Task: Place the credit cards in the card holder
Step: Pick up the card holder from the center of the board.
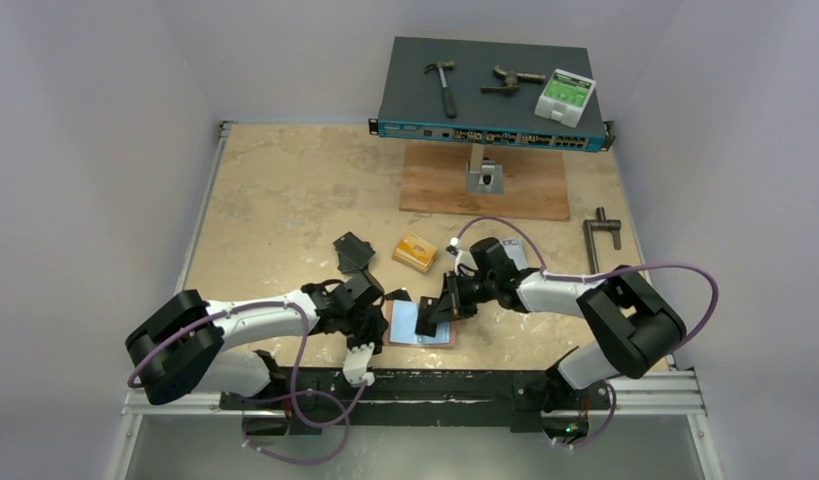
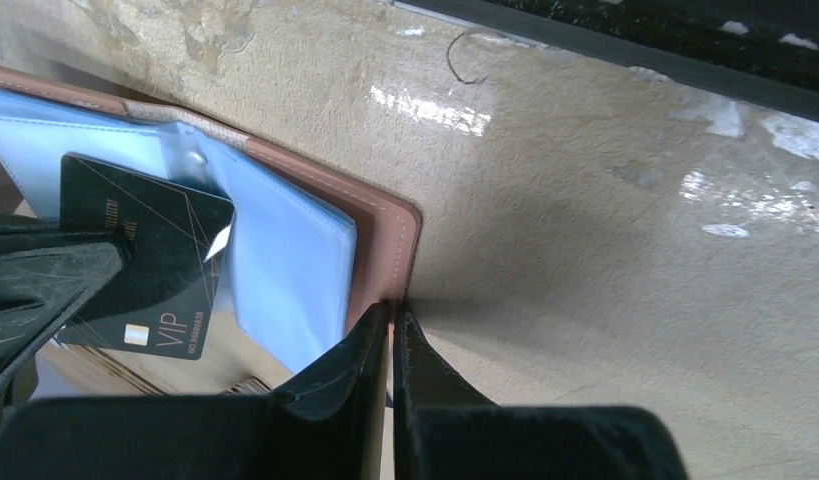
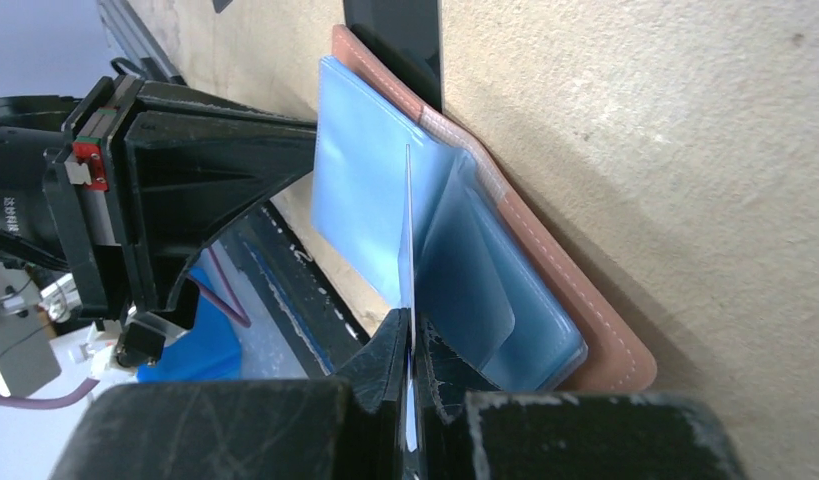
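The card holder (image 1: 400, 324) is laid open on the table (image 1: 285, 200) near its front edge, between the two grippers, with its blue plastic sleeves (image 2: 285, 260) facing up. The left gripper (image 2: 393, 312) is pinched closed on the holder's salmon rim at one corner, and the fingertips are pressed down to the tabletop. The right gripper (image 3: 411, 325) is closed on a black VIP card (image 2: 150, 265), which is held on edge over the sleeves and about a card's length from the left gripper's fingers.

In the right wrist view the card is seen only as a thin line rising from between the fingertips, set between a flat sleeve and a curled one. Whether its leading edge has entered a pocket cannot be told. In the left wrist view one end of the card is covered by a right finger (image 2: 35, 290), and the holder's far side is cut off by the frame. The rim inside the left pinch is hidden.

A black card stack (image 1: 353, 250) and an orange-gold card stack (image 1: 415, 252) are lying apart from the holder, farther back on the table.
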Robot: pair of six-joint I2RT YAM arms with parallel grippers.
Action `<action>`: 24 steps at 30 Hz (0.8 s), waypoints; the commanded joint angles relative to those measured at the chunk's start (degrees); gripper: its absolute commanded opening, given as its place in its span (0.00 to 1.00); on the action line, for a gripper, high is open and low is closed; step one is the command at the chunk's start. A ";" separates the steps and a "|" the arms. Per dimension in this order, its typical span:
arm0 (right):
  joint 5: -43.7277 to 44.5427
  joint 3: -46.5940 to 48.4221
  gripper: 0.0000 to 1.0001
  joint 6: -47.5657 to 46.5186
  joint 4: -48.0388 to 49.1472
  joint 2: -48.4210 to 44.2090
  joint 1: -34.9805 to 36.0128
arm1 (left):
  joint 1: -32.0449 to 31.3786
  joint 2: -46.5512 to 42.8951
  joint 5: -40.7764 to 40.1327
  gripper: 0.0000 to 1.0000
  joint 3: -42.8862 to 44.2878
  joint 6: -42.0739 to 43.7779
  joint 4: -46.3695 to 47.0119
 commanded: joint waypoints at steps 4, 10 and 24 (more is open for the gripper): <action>6.39 1.71 0.00 -2.90 -7.47 -2.55 1.30 | -1.76 0.90 -3.38 0.03 -1.21 -5.04 0.76; 15.33 7.57 0.00 -8.51 -20.07 -2.59 4.67 | -2.43 0.51 -4.34 0.03 -0.92 -7.00 0.15; 22.23 10.45 0.00 -5.16 -28.24 -6.68 9.02 | -3.67 -0.70 -6.01 0.02 -0.13 -13.95 -1.08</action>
